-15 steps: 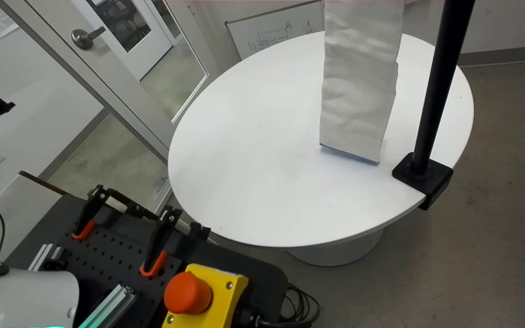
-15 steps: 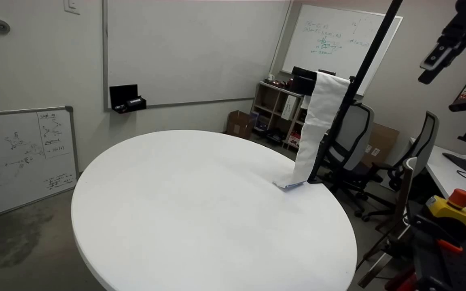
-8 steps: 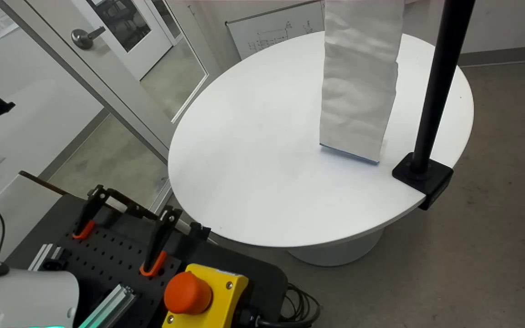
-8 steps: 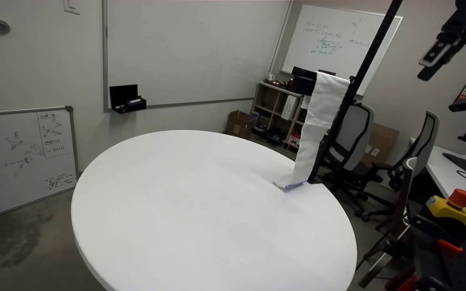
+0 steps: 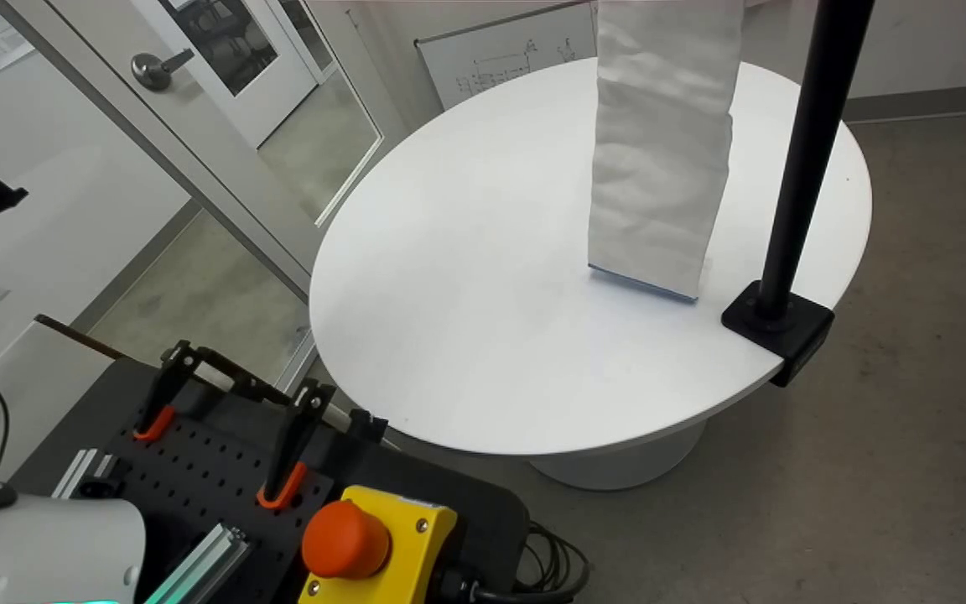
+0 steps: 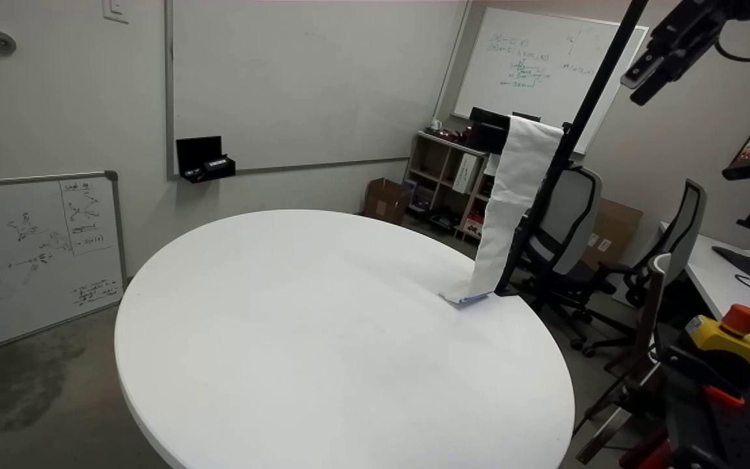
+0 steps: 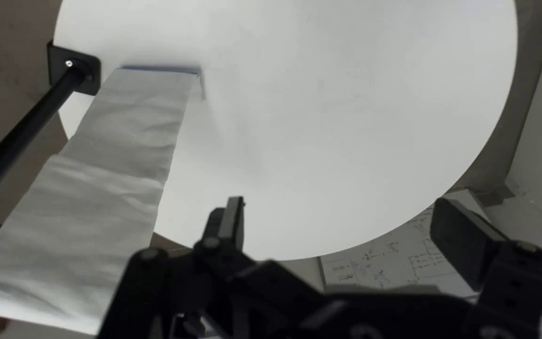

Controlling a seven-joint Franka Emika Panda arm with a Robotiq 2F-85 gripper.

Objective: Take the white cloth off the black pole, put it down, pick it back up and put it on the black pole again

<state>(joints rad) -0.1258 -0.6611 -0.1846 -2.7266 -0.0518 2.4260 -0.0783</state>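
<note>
Hanging alongside the black pole (image 5: pixel 811 151): white cloth (image 5: pixel 663 151), bluish lower edge down by the table (image 5: pixel 458 285).
Pole stands on its base plate (image 5: pixel 806 315) at the table rim; can't tell what carries the cloth's top. End effector (image 7: pixel 338 212) spread wide, off the cloth; in an exterior view it's up high, right of the pole. Yellow box (image 5: pixel 418 537) with orange button (image 5: pixel 345 539) on black bench (image 5: pixel 483 512).

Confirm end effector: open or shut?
Open: in wrist view, the end effector has its jaws wide apart, the white cloth outside them.
</note>
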